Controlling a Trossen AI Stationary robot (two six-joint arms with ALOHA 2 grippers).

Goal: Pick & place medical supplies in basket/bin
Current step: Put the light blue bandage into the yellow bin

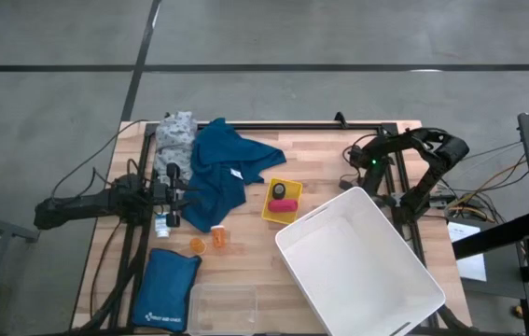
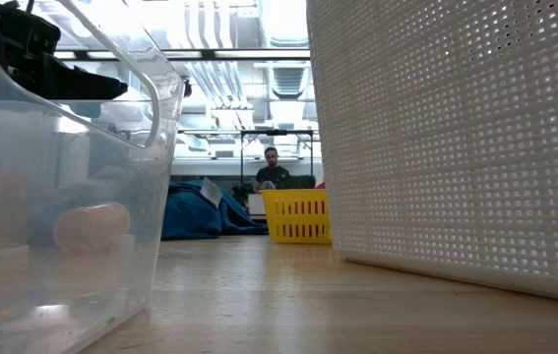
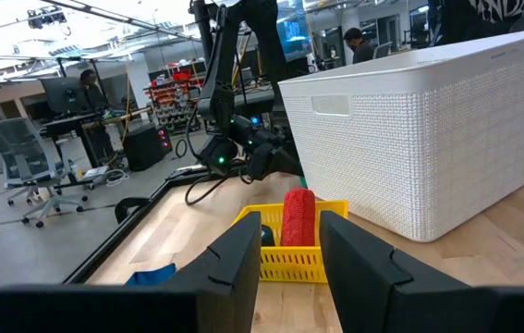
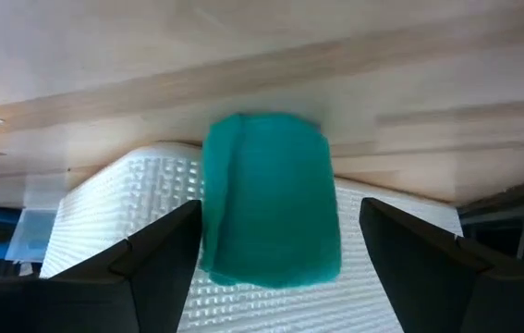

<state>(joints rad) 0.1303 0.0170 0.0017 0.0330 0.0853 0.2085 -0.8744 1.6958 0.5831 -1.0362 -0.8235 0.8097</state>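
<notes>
My right gripper is open near the white bin's far corner. A teal bandage roll shows between its spread fingers, touching neither, with the table and the bin's wall behind it. My left gripper is open and empty at the left edge of the blue cloth garment. In its wrist view it faces the yellow basket. A pink roll and a dark roll lie in that basket. The grey dotted cloth lies at the far left. Two orange pill bottles and a small white bottle lie on the table.
The large white bin fills the near right of the table. A blue padded pouch and a clear plastic container sit at the near left edge. Cables lie by the right arm's base. People sit in the room beyond.
</notes>
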